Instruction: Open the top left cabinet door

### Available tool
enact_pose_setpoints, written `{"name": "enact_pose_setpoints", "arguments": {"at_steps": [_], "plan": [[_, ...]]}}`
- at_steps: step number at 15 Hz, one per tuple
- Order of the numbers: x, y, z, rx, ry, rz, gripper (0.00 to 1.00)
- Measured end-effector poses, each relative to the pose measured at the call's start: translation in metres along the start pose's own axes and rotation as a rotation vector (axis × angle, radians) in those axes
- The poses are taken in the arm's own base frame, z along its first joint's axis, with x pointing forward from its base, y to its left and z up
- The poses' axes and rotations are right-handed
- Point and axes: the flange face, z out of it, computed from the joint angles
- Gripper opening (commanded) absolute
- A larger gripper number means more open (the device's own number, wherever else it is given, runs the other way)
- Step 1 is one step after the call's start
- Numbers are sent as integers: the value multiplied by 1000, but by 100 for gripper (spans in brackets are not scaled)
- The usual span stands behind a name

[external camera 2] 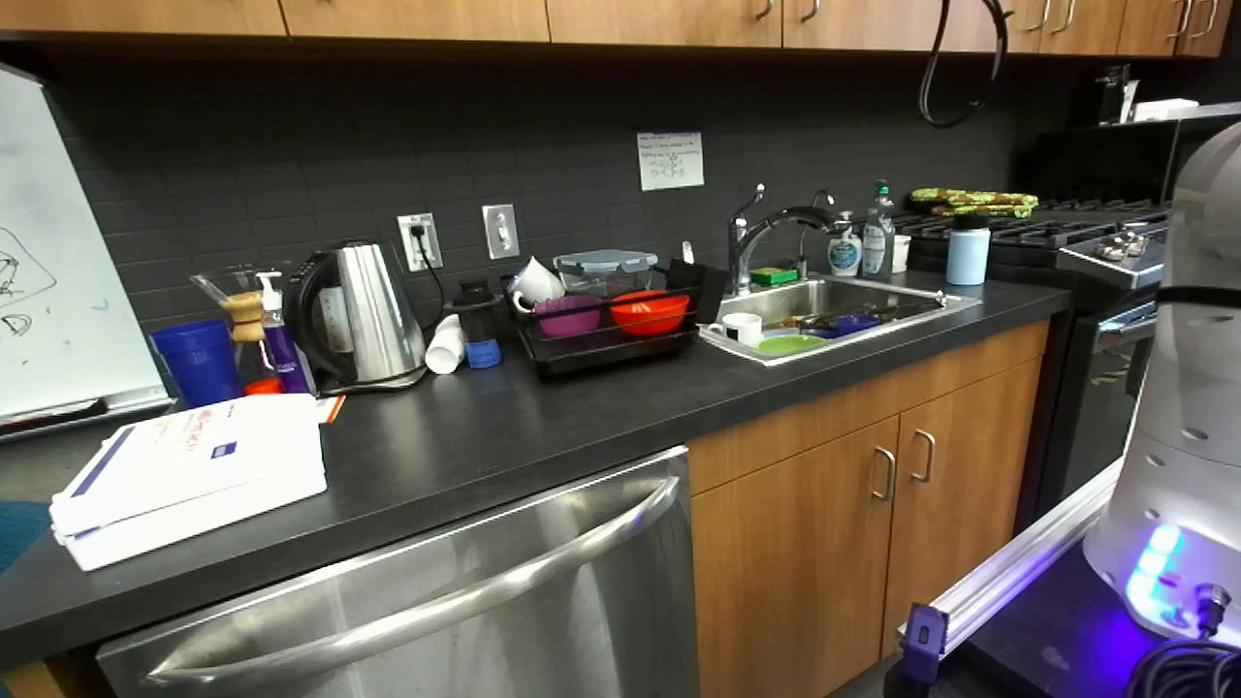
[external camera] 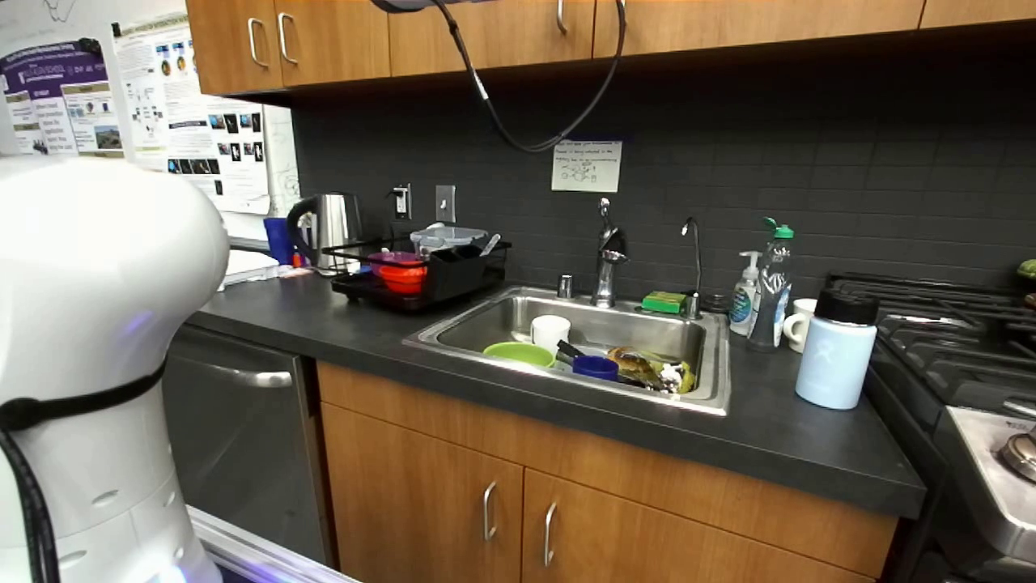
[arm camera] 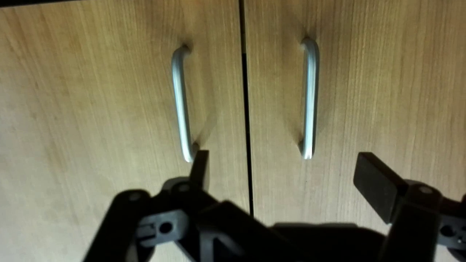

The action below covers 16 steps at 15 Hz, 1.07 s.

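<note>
Two closed cabinet doors span my wrist view, at nine and three o'clock; which is top left I can't tell. My end effector gapes wide and empty toward five. Their handles sit at ten and two.

Top left cabinet door seen closed

It is faced in flat honey-brown wood with fine, straight grain. A slim silver bar handle is mounted upright near its lower edge, close to one side, and is seen whole in the wrist view. The door is hung high over the desk; in both exterior views, only its lower part is shown.
</note>
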Motion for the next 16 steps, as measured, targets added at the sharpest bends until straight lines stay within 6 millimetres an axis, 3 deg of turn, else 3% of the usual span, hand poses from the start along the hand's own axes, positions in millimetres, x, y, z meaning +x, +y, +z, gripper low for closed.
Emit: {"name": "enact_pose_setpoints", "arguments": {"at_steps": [8, 16], "plan": [[-5, -34, 8, 85, -12, 15, 100], [-19, -27, 19, 93, -39, 45, 100]]}}
